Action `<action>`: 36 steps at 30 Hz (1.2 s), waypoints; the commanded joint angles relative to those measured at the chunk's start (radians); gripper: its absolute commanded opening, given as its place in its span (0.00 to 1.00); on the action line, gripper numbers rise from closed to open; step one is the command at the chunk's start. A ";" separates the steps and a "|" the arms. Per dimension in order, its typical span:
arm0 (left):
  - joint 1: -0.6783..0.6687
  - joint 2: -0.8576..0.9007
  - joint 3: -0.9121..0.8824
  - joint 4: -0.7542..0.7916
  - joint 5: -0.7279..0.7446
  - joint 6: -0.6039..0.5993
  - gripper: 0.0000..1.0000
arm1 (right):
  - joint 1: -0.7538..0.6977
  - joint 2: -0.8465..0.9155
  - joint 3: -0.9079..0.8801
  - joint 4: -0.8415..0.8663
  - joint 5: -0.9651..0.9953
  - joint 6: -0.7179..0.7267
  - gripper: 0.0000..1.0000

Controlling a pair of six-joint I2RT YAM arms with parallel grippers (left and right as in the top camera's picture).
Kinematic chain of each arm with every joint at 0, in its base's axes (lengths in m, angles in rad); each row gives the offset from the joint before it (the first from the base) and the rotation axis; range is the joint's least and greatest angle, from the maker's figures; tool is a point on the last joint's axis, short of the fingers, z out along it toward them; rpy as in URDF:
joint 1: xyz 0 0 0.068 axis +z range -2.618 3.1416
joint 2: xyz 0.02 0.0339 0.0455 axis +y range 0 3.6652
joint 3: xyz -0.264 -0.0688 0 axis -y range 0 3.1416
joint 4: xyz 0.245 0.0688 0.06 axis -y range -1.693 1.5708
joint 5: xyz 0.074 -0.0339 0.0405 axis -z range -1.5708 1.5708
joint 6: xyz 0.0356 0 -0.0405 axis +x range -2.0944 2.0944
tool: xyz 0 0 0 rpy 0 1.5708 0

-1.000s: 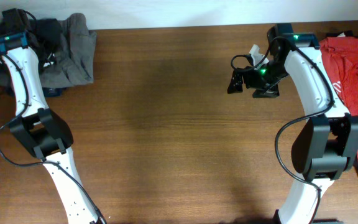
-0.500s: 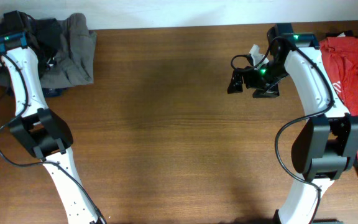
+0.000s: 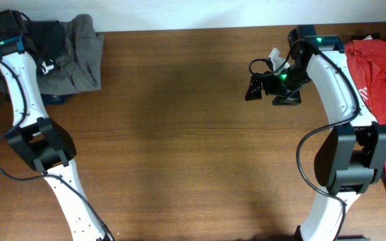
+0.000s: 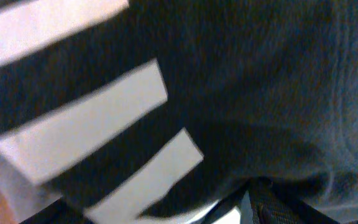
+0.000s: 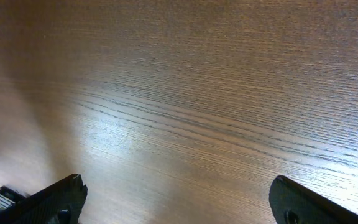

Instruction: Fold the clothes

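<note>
Nearest me, the wooden tabletop (image 3: pixel 179 167) stretches between my two arms. My right arm (image 3: pixel 337 80) bends in over it, and my right jaws stand spread as wide as they go, hanging above the wood. They grip nothing and touch nothing. In the right wrist view the two fingertips (image 5: pixel 58 196) sit at the bottom corners with only wood grain between them.

Just beside that arm, along the right edge of the tabletop, lies the red T-shirt (image 3: pixel 380 73), rumpled and well apart from the right jaws.

Farthest off, at the far left corner, the grey garment (image 3: pixel 79 57) lies in a crumpled heap with the black T-shirt (image 4: pixel 260 93) bunched against it. My left arm (image 3: pixel 19 87) reaches straight out to that heap, its wrist right over the dark cloth. The left wrist view is filled by black fabric and its bold white lettering (image 4: pixel 86 118), blurred and pressed very close. My left jaws are part open, not clamped on the shirt.
</note>
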 commanded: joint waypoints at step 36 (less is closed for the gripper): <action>0.016 -0.163 -0.137 -0.018 0.505 0.086 0.82 | -0.005 0.006 -0.005 0.000 -0.009 -0.006 0.99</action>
